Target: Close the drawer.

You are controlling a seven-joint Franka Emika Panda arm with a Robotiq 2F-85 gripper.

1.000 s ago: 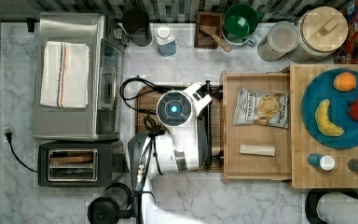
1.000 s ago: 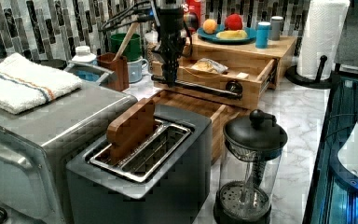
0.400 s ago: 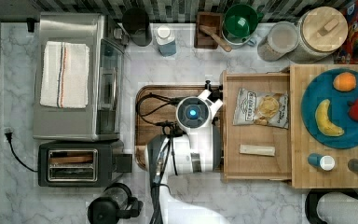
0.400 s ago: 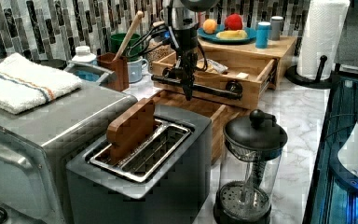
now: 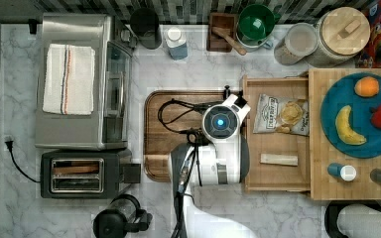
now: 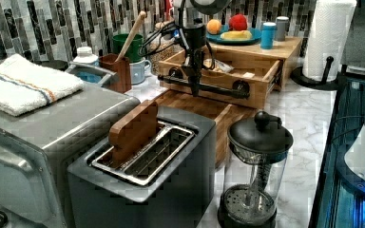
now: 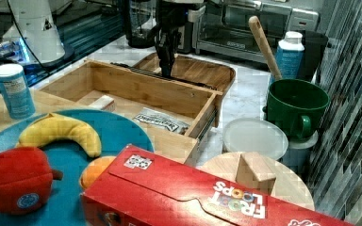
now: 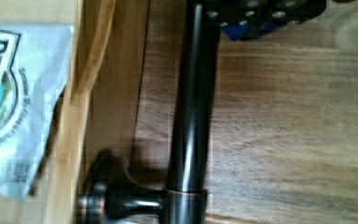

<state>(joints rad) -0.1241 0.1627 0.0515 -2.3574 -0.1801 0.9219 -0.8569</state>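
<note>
Drawer (image 5: 278,173) juts well out of the butcher-block stand (image 5: 322,188) over the cutting board (image 5: 161,148), unclosed, gripper (image 6: 194,88) down at its dark bar handle (image 6: 209,87); finger spacing I cannot tell, so most of the push seemingly remains.

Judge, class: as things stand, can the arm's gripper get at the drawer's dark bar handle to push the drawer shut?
Probably yes. The gripper hangs right at the handle on the front of the open drawer, above the cutting board, with nothing seen between them. It already seems to touch the bar.
</note>
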